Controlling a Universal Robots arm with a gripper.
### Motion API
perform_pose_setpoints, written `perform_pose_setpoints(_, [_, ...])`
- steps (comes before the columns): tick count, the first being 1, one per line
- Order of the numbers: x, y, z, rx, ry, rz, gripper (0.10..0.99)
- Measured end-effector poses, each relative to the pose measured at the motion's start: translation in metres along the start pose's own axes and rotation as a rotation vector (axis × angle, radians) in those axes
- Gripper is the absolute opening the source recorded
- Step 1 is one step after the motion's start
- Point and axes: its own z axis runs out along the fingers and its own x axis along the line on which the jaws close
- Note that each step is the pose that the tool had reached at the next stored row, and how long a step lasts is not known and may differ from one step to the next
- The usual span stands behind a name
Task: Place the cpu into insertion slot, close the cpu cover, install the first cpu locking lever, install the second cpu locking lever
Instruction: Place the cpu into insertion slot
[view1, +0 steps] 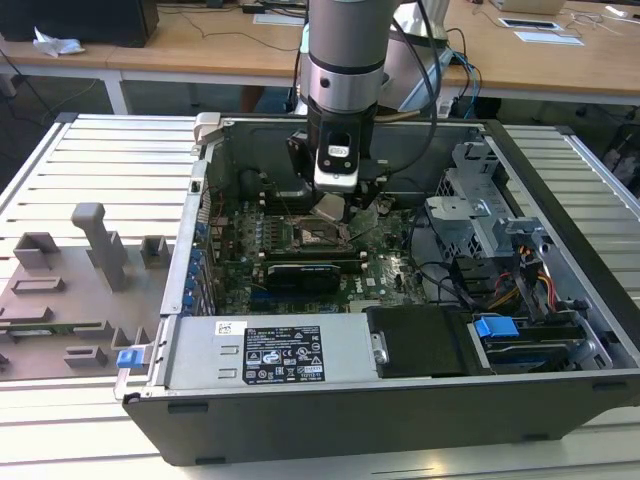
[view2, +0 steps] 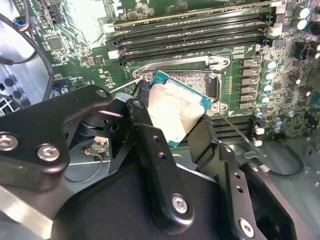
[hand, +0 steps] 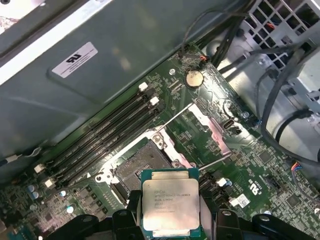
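Note:
My gripper (view2: 173, 119) is shut on the cpu (view2: 176, 106), a flat square chip with a silvery top and a green edge, clamped between two black fingers (view2: 144, 131). In the first wrist view the cpu (hand: 171, 201) hangs tilted just above and beside the insertion slot (hand: 139, 165), whose dark centre lies bare inside its silver rim. The cpu cover (hand: 212, 129) stands swung back from the slot, with thin lever rods beside it. In the exterior view the gripper (view1: 333, 208) reaches into the open computer case over the insertion slot (view1: 305, 237).
Long black memory slots (view2: 190, 37) run along one side of the socket. A black card (view1: 300, 275), cables (view1: 440, 275) and a drive cage (view1: 480, 190) crowd the case. Grey fixtures (view1: 90, 240) stand at the exterior view's left.

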Motion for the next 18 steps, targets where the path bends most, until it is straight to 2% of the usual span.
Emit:
perform_pose_setpoints(8, [0.0000, 0.0000, 0.0003, -0.001, -0.0059, 0.067, 0.545])
perform_pose_setpoints(14, [0.0000, -0.0001, 0.0005, -0.003, -0.0143, 0.162, 0.545])
perform_pose_setpoints(18, [0.0000, -0.0001, 0.0005, -0.004, -0.0179, 0.201, 0.545])
